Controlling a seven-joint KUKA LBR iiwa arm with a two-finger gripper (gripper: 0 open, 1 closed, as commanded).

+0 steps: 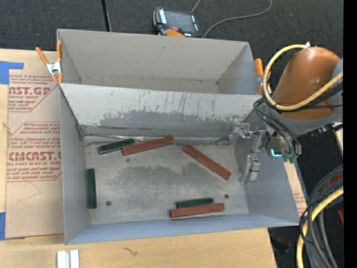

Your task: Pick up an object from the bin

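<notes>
The jaws, whose opening cannot be told, hang by the 3 o'clock wall of the bin (273, 199), the slim red-brown bar (206, 161) lying flat and slanted just beside them at 9 o'clock, judged light, stiff, best gripped across its narrow middle.

Your grey bin (150, 183) carries six flat sticks. By the far wall lie the far green stick (116, 147) and, just beside it, the far red-brown stick (148, 146); the slanted red-brown stick (207, 161) lies right of centre. The left green stick (91, 188) lies along the left wall, and the near green stick (194, 203) and near red-brown stick (197, 210) lie side by side
</notes>
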